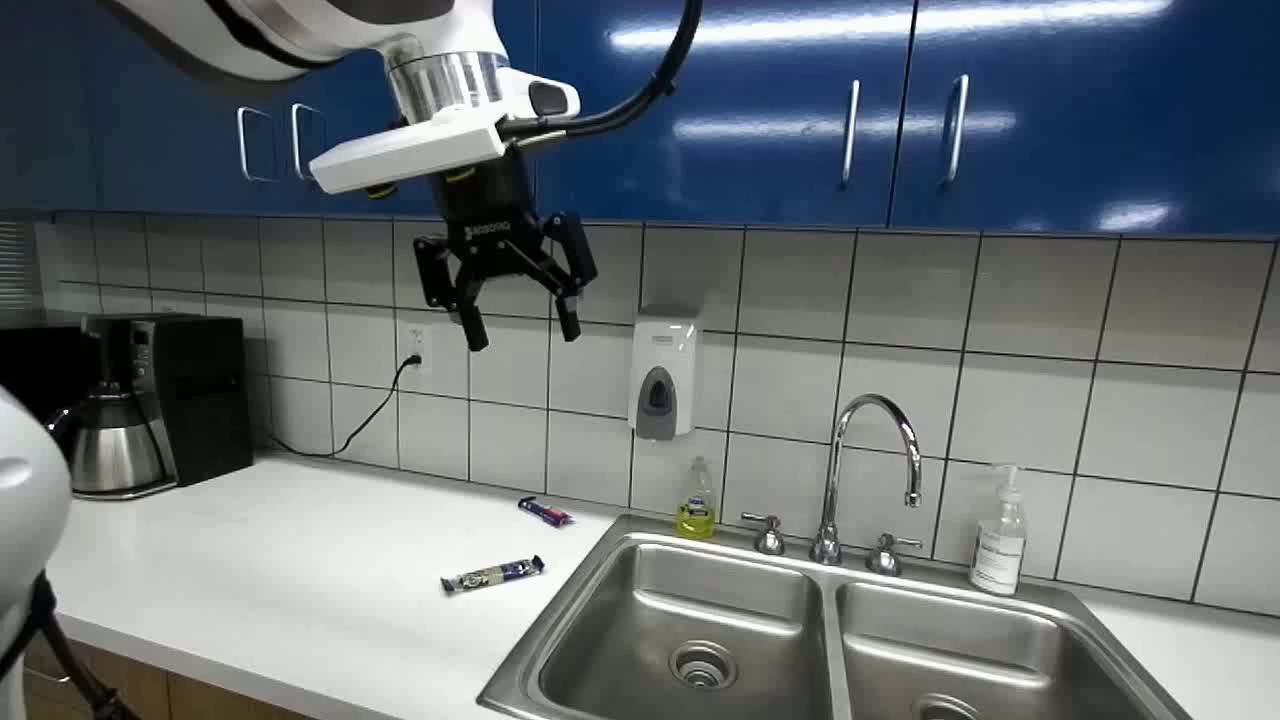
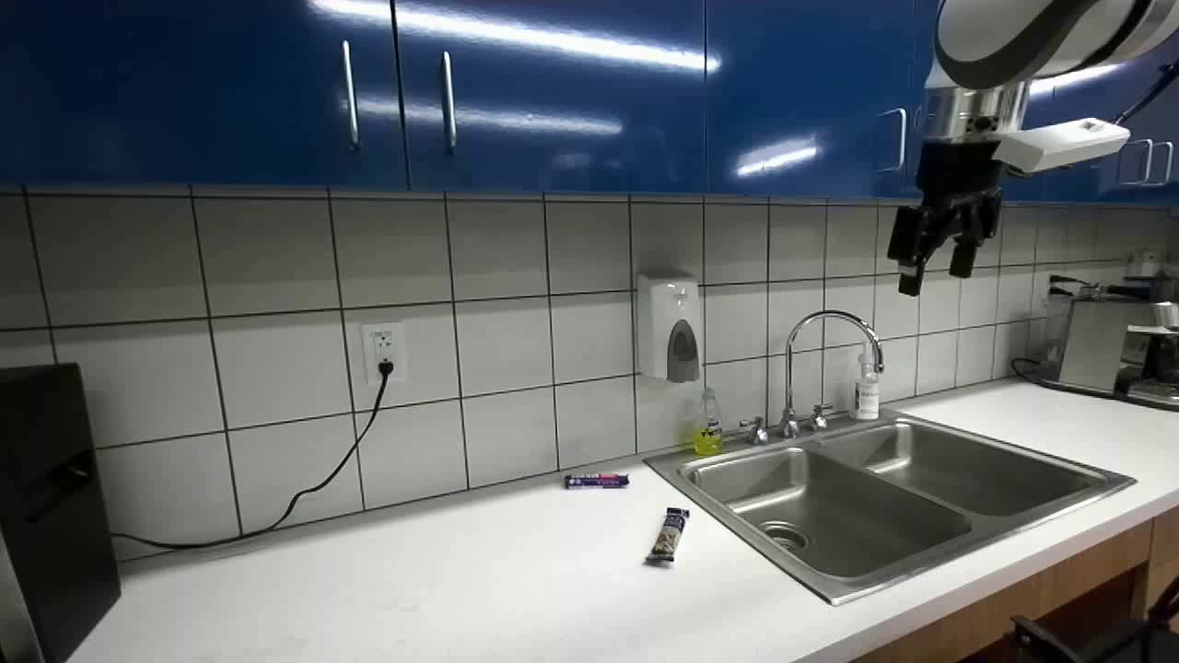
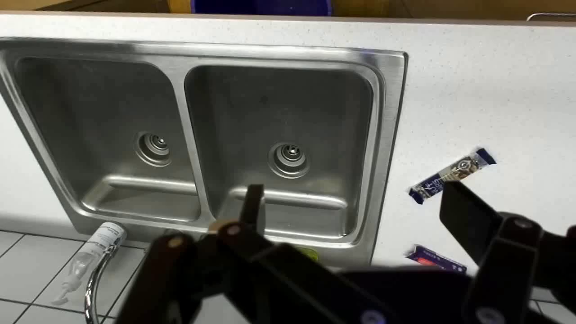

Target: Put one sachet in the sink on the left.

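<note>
Spread claw (image 3: 355, 200), slanted sachets (image 3: 451, 173), ends toward sink (image 3: 390, 112)

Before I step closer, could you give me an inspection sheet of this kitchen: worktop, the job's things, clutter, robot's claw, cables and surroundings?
Surface: white counter, double steel sink set into it.
Job's things: blue-ended sachet and purple sachet lie apart on the counter, beside the sink.
Clutter: dish-soap bottle and pump bottle upright at the sink's back; coffee maker on the counter.
Gripper: open, in mid-air, holding nothing.
Cables: black cord plugged into wall outlet; thick black cable at the arm.
Surroundings: tiled wall, soap dispenser, blue cabinets overhead.
</note>
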Action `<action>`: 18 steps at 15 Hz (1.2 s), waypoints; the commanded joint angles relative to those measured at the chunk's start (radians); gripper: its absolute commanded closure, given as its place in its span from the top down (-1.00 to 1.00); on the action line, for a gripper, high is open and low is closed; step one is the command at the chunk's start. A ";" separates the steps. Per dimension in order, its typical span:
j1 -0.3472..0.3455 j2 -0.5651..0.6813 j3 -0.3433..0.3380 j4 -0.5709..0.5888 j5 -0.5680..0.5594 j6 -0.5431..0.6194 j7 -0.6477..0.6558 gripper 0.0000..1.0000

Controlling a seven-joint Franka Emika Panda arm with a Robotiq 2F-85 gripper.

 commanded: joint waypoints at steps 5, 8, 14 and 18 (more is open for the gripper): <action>-0.024 -0.008 0.044 -0.031 0.012 0.032 0.139 1.00; -0.016 0.011 0.067 -0.057 0.029 0.056 0.222 1.00; 0.004 0.194 0.117 -0.082 0.083 0.202 0.341 1.00; -0.004 0.372 0.157 -0.091 0.093 0.363 0.392 1.00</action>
